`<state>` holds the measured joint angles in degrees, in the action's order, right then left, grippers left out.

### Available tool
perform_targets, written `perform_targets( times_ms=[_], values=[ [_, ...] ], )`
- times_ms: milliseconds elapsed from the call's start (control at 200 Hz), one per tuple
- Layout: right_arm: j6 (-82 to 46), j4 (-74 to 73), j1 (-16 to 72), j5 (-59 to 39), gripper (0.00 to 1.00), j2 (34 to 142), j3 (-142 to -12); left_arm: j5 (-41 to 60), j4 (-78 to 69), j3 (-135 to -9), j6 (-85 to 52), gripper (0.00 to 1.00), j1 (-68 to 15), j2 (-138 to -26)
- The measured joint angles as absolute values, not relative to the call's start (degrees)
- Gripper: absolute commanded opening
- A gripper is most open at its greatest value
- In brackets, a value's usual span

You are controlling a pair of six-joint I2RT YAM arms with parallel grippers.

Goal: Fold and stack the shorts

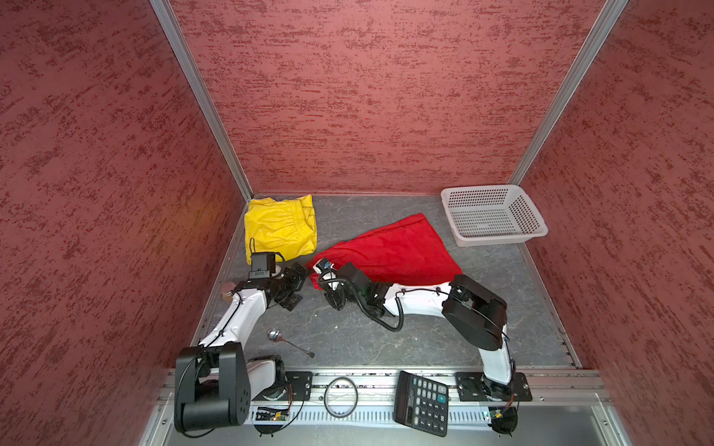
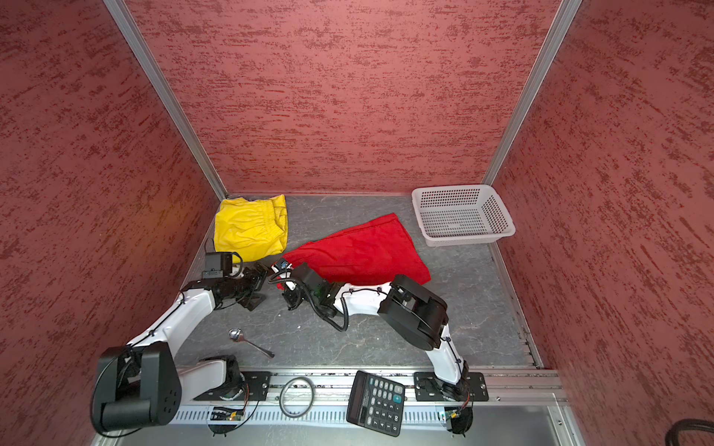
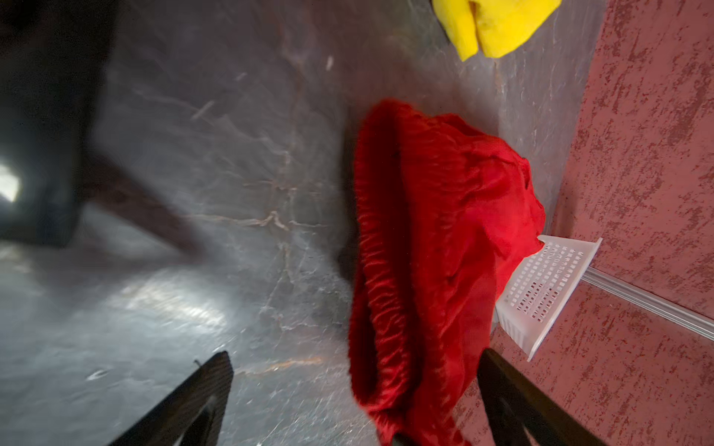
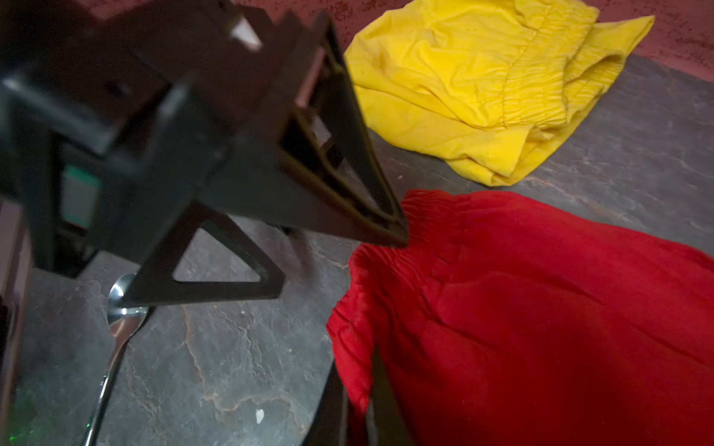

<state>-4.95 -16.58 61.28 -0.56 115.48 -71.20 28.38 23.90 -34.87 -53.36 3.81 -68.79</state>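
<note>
Right wrist view gives us the grip. The right gripper [image 4: 357,401] is pinched together on the gathered waistband edge of the red shorts [image 4: 541,309], with cloth caught between its fingers. Beside it the left gripper [image 4: 340,262] stands with its jaws wide apart, holding nothing. One fingertip is at the waistband's other corner, but we cannot tell whether it touches the cloth.

We judge the step to be taking the waistband at two points so the red pair can be spread flat for folding. To do it well, we would push the open jaws well over the elastic before shutting, so both layers are caught and not just the ruffled rim. Then we would lift both ends level and draw them gently apart, since thin fabric sags and twists if one side leads.

In both top views the red shorts lie fanned out at the centre of the table [image 1: 386,340]. The waistband points toward the lower left by the grippers and the leg hems toward the upper right, near the basket [image 1: 498,241]. Their long axis runs along that diagonal. The yellow shorts [image 1: 278,228] sit apart in the table's upper-left corner as a compact bundle, with the waistband along its right side.
</note>
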Motion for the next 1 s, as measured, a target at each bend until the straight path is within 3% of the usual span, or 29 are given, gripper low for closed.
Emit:
perform_targets(
  times_ms=[626, 761, 862, 1002],
  values=[
    [-12.0, -21.6, 58.6, -3.4, 0.0, 115.3, -67.0, 25.4, -0.4, -31.4, -66.7, 0.97, -10.1, -81.8],
    [-13.8, -21.9, 57.9, -4.0, 0.01, 115.3, -65.8, 25.3, -4.1, -32.9, -68.6, 0.73, -11.9, -85.4],
    [-15.8, -22.6, 57.7, -5.4, 0.16, 115.3, -64.8, 25.0, -4.9, -33.0, -69.4, 0.45, -12.2, -86.5],
    [-17.9, -24.6, 57.0, -6.5, 0.48, 114.1, -62.3, 24.2, -3.3, -33.1, -68.7, 0.13, -12.1, -86.6]
  ],
)
